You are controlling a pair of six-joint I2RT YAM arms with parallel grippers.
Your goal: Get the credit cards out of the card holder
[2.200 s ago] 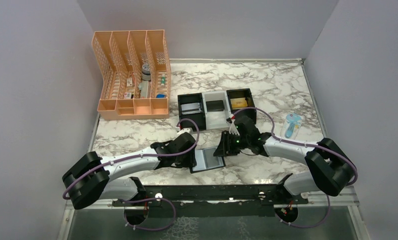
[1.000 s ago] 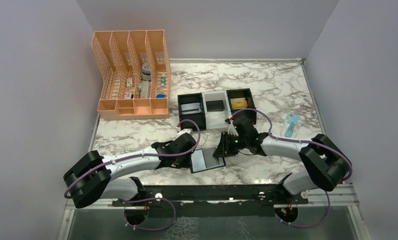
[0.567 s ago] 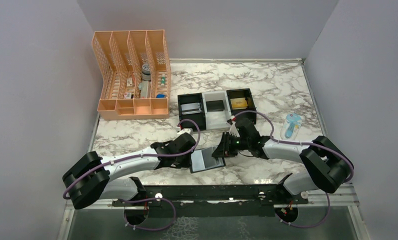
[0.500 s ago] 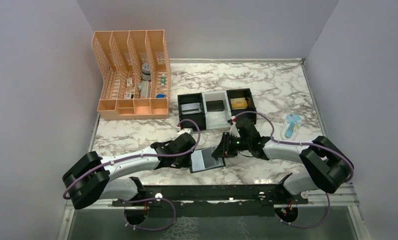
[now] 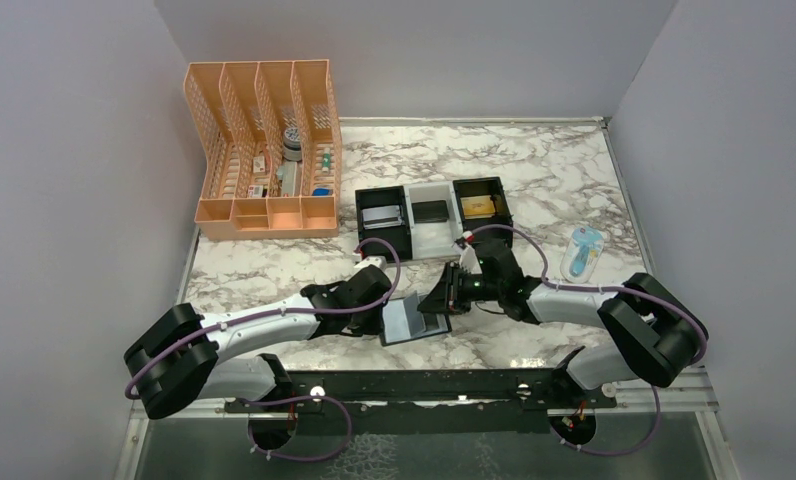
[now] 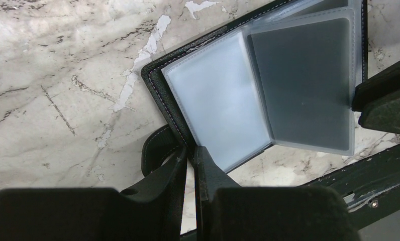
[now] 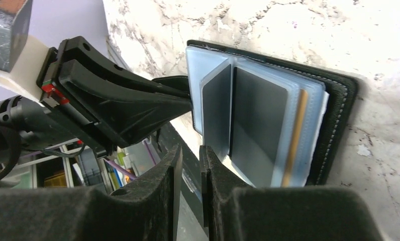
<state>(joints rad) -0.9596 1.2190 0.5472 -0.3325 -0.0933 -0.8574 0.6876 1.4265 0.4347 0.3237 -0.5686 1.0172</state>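
The card holder (image 5: 402, 328), a black bifold wallet, lies open on the marble near the front edge. It also shows in the left wrist view (image 6: 155, 83) and the right wrist view (image 7: 341, 120). My left gripper (image 5: 382, 317) is shut on its left edge (image 6: 192, 153). My right gripper (image 5: 441, 300) is shut on the edge of a clear sleeve page and holds it raised, jaws nearly together (image 7: 201, 155). A dark grey credit card (image 6: 303, 80) sits in that page (image 7: 216, 108). Another dark card (image 7: 258, 120) and a yellowish card edge (image 7: 294, 135) lie in the sleeves below.
Three square trays stand behind the wallet: a black one (image 5: 382, 216) with a pale card, a white one (image 5: 431, 228) with a dark item, and a black one (image 5: 479, 205) with a gold card. A peach organiser (image 5: 264, 150) is at the back left. A blue packet (image 5: 584, 250) lies at the right.
My right gripper has lifted the sleeve page higher and swung it leftward, so it stands more upright. My left gripper has closed on the wallet's left edge.
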